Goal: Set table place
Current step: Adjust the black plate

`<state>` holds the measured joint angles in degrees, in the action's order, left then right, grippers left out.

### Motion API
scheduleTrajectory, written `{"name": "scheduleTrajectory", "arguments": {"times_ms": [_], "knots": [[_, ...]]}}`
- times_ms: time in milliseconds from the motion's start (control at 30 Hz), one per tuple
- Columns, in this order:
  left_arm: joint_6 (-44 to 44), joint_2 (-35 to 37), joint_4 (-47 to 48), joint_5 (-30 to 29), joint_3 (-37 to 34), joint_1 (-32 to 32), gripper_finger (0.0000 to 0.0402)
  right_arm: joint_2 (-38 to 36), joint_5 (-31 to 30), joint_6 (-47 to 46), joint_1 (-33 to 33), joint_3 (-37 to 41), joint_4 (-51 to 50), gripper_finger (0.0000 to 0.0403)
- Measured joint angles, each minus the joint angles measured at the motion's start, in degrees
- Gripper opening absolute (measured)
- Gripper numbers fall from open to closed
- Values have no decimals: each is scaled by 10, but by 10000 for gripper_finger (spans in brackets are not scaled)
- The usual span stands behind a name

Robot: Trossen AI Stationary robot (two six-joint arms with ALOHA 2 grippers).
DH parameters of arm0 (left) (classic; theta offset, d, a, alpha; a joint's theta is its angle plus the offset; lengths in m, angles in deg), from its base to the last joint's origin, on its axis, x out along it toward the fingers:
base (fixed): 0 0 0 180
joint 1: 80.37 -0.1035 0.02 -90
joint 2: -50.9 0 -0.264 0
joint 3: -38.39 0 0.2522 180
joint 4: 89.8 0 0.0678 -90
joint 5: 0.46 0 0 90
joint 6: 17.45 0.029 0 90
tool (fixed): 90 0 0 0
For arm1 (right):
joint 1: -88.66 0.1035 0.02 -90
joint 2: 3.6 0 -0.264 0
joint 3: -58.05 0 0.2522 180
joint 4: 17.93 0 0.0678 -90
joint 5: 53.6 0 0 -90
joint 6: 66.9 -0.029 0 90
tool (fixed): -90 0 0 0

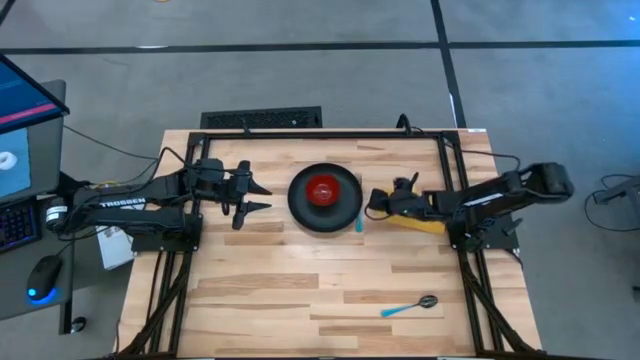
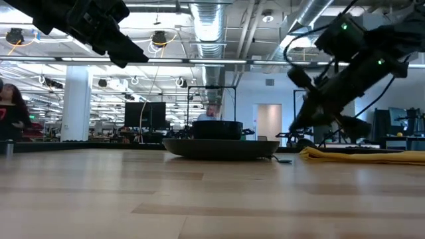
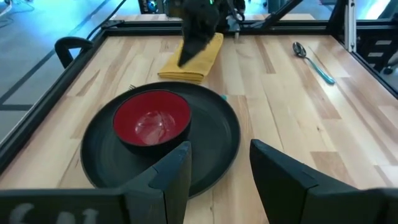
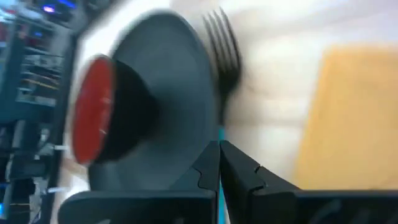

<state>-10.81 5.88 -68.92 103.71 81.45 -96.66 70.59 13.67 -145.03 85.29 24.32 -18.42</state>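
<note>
High view: my right gripper (image 1: 376, 203) shut, empty, above fork (image 4: 225, 56), just right of plate (image 1: 300, 205); fork's long axis runs along rim. Left gripper (image 1: 258, 197) open, idle left.

Monitor (image 1: 22, 120), keyboard (image 1: 14, 222), mouse (image 1: 42, 275) beside table.

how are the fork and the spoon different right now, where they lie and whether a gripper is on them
The fork lies right beside the black plate, between it and the yellow napkin; the spoon lies alone on bare table, far from the plate. The right gripper is shut but empty, above the fork; no gripper is near the spoon. The left gripper is open on the plate's other side. Both utensils have blue handles.
</note>
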Motion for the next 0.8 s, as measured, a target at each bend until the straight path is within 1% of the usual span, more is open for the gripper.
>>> {"name": "scheduleTrajectory", "arguments": {"times_ms": [100,167,267,367,500,600,667,800], "knots": [[-14,0,5,0,0,0,155,-45,-4,82,-18,-1,11,32],[-36,0,12,0,0,0,155,-80,4,159,-29,-1,23,29],[-81,0,18,0,0,0,155,-143,36,300,-39,-1,34,27],[-104,0,21,0,0,0,155,-204,62,405,-40,-1,32,29],[-122,0,22,0,0,0,155,-274,63,488,-40,-2,26,32],[-143,0,24,0,0,0,155,-316,63,530,-38,-2,16,32],[-147,0,24,-5,0,0,155,-334,63,561,-33,-2,13,31],[-145,0,25,-38,0,0,155,-353,64,620,-22,-2,13,29]]}}
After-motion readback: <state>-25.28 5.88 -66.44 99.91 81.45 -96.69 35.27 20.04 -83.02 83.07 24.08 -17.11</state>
